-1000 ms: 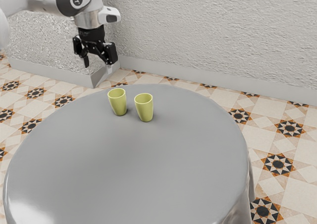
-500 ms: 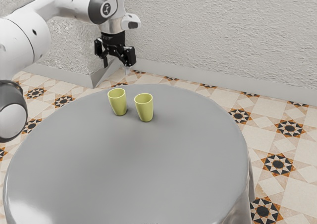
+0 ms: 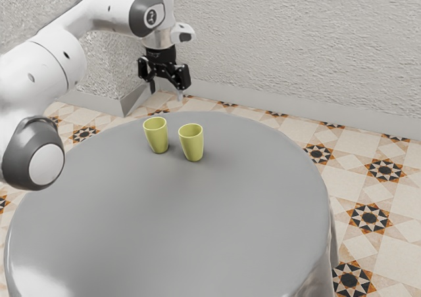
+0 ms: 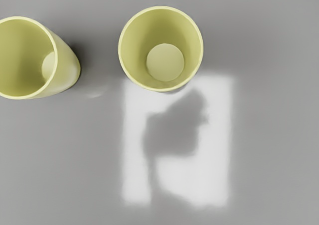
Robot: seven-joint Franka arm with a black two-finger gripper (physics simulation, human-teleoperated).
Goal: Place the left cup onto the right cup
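Two cups, same make: small, handleless, tapered tumblers, wider at the mouth than the foot, in a matte yellow-green w/ a thin, paler rim. The right cup (image 3: 191,141) stands upright on the round worktop (image 3: 197,231), toward its far edge. The left cup (image 3: 156,134) stands upright just beside the right cup on the exterior view's left, w/ a narrow gap between them, not touching. In the wrist view both mouths are open and round, and each cup has a flat circular bottom inside.

The one worktop is smooth, grey and slightly glossy, w/ a rounded edge. In the wrist view it carries a soft dark shadow (image 4: 172,130) inside a pale rectangular patch near the cups.

One arm (image 3: 59,54), w/ white rounded shells and dark grey joint caps. Its black gripper (image 3: 166,92) hangs above and behind the right cup, over the worktop, well clear of both cups. Jaws apart, nothing between them.

The floor (image 3: 368,172) has cream tiles w/ dark, orange-edged star motifs. The wall (image 3: 296,34) behind the right cup is rough grey-white plaster.
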